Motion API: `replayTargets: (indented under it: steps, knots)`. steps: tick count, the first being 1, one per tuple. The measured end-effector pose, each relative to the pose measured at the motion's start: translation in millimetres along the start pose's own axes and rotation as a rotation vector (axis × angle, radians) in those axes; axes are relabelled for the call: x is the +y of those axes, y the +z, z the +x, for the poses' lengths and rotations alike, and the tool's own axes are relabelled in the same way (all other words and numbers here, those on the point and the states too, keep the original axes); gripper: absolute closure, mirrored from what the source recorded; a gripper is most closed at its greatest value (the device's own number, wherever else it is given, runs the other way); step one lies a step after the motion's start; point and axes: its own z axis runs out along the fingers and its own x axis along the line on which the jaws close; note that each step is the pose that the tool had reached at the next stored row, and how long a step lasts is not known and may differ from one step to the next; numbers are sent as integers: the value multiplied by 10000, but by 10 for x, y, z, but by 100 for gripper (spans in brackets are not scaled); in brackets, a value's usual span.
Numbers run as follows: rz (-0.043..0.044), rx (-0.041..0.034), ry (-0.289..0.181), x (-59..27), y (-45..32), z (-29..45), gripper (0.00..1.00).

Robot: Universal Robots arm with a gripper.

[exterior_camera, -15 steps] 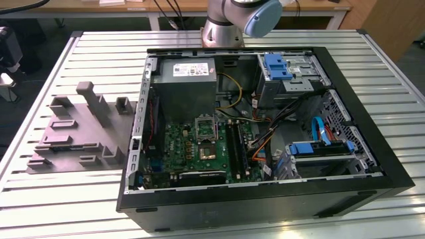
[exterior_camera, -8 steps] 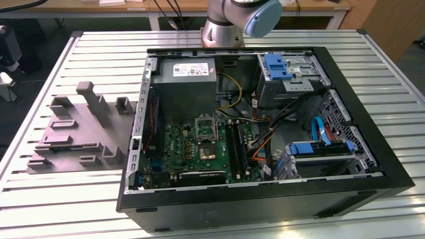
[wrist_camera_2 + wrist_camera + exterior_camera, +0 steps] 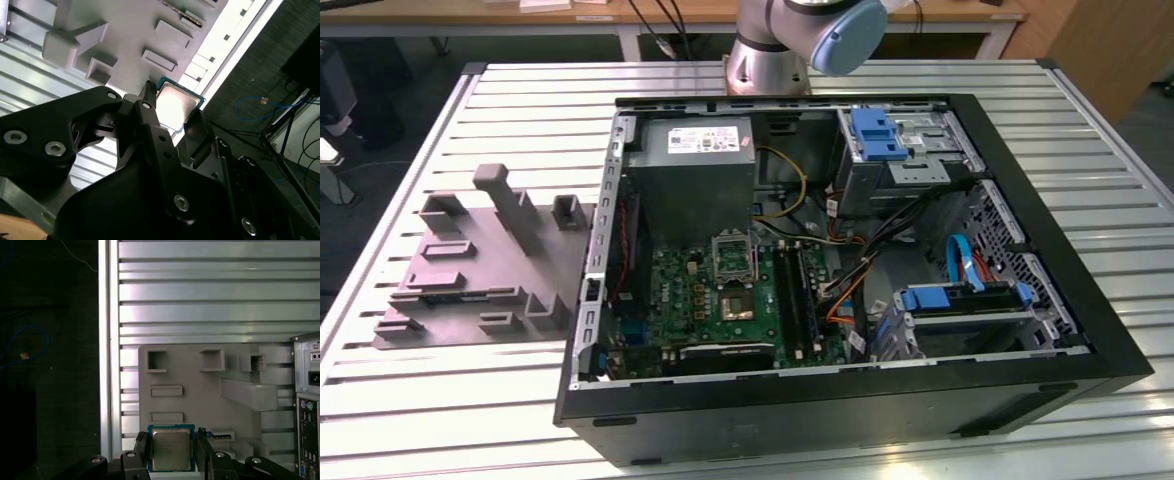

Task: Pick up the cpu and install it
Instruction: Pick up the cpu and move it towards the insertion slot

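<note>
End effector [image 3: 171, 442] clamps the cpu [image 3: 171, 451], moulded tray [image 3: 200, 400] beyond — open computer case [image 3: 854, 405], motherboard [image 3: 700, 290] inside, on the worktop [image 3: 454, 400].

I see the cpu [image 3: 171, 449], its metal top softly shiny, between the matt black fingers [image 3: 141, 447] of the gripper [image 3: 171, 436]. The tray [image 3: 200, 400] is matt grey plastic; the table [image 3: 210, 295] is ribbed, gleaming metal.

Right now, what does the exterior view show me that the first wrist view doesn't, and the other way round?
Exterior view: the inside of the open computer case, with its motherboard, socket bracket and grey power supply box. First wrist view: the cpu clamped in the gripper. Both: the grey moulded tray, the slatted table and the case.
</note>
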Motion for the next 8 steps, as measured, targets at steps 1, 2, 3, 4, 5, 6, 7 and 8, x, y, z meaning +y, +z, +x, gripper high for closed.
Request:
replayTargets:
  steps: [1, 2, 3, 4, 5, 6, 7, 8]
  knots:
    - [0, 0, 0, 1, -11, 0, 53]
    - [1, 1, 0, 1, -22, 0, 53]
    - [0, 1, 0, 1, -34, -1, 53]
    - [1, 1, 0, 2, -46, -1, 53]
    - [1, 1, 0, 2, -56, -1, 53]
    - [0, 1, 0, 3, -67, -2, 53]
    - [1, 1, 0, 4, -81, -2, 53]
    - [1, 2, 0, 4, -94, -2, 53]
